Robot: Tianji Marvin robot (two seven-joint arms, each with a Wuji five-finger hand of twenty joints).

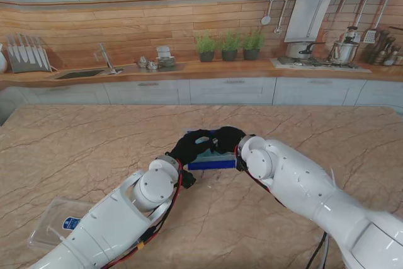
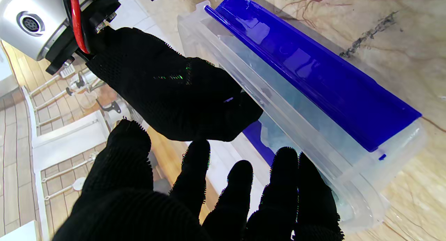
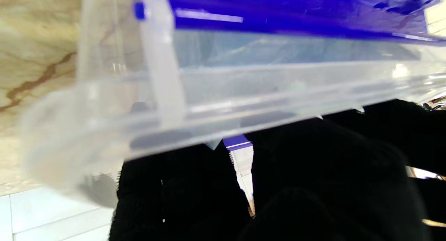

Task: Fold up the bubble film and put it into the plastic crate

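- The plastic crate (image 1: 211, 162), clear with blue flaps, is being crowded mid-worktop (image 1: 75, 149) by both hands.
- Pale bubble film (image 2: 303, 105) is lying inside it.
- The left hand (image 1: 189, 147) is being held spread, fingers (image 2: 195, 171) empty.
- The right hand (image 1: 228, 137) is reaching over the rim; its grip cannot be told.
- A clear lid (image 1: 53, 222) is lying near the left edge.

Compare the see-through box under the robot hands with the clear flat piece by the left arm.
The plastic crate sits mid-table; the clear flat piece lies nearer to me, beside the left arm. The crate is deep with a blue strip; the piece is shallow with a blue label. Both are transparent plastic.
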